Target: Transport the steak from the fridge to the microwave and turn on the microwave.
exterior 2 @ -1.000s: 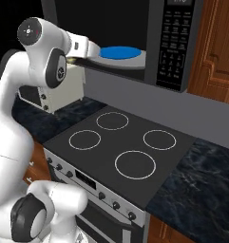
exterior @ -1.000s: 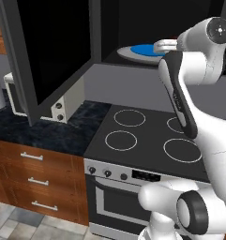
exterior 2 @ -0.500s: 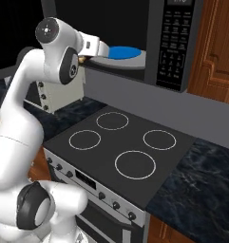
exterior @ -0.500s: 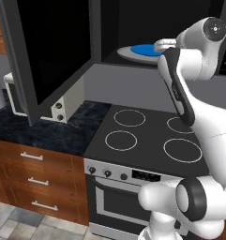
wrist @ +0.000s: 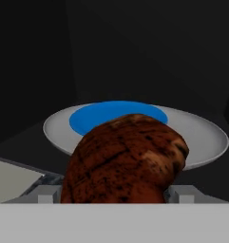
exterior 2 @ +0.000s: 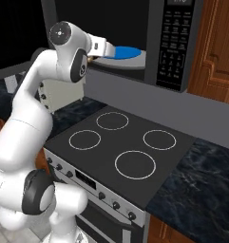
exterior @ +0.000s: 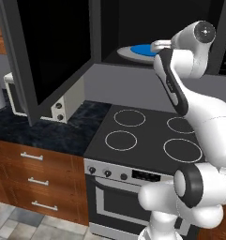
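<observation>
The steak (wrist: 125, 159), brown and charred, sits between my gripper's (wrist: 119, 193) fingers, which are shut on it. Just beyond it lies the round grey turntable plate (wrist: 201, 137) with a blue centre, inside the black cavity of the microwave (exterior: 133, 18). From the base views my hand (exterior 2: 100, 47) is at the cavity's mouth, level with the plate (exterior 2: 137, 58). The microwave's dark glass door (exterior: 48, 51) is swung wide open to the left. Its keypad (exterior 2: 175, 42) is on the right of the cavity. The fridge is out of view.
A black cooktop (exterior: 147, 136) with four rings lies under the microwave, oven knobs along its front. A small cream box oven (exterior: 63, 101) stands on the dark counter beneath the open door. Wooden drawers (exterior: 32, 178) are below, and a wooden cabinet (exterior 2: 215, 47) is at the right.
My hand with the steak has edged forward toward the turntable plate, and the arm's upper joints have shifted with it. The door and plate have stayed put.
</observation>
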Tool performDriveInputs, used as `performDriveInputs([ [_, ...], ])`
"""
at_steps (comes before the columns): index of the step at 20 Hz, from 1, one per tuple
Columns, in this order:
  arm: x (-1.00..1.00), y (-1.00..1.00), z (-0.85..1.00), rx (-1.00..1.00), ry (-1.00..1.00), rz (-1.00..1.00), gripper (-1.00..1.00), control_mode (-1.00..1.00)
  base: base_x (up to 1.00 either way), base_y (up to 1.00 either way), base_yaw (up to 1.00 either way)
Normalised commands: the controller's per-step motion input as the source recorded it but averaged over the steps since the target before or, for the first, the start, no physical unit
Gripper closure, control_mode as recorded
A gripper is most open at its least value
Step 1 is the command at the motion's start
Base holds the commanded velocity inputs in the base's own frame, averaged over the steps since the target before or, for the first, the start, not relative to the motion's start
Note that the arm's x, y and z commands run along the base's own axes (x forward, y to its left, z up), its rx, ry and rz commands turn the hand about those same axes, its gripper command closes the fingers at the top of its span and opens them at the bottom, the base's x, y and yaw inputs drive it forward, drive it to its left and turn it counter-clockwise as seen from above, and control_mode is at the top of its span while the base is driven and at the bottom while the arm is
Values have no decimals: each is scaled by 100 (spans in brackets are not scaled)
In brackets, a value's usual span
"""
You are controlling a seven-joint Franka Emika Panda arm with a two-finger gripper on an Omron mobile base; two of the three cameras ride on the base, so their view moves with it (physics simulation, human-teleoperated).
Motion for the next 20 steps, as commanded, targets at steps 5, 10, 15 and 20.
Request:
performDriveInputs([
  [5,44,-3,0,0,1,0,100,-100,0,0,0],
  [10,41,-4,0,0,0,0,100,-100,0,0,0],
  [15,37,-7,-5,0,0,0,100,-100,0,0,0],
  [20,23,-3,-14,0,0,0,100,-100,0,0,0],
])
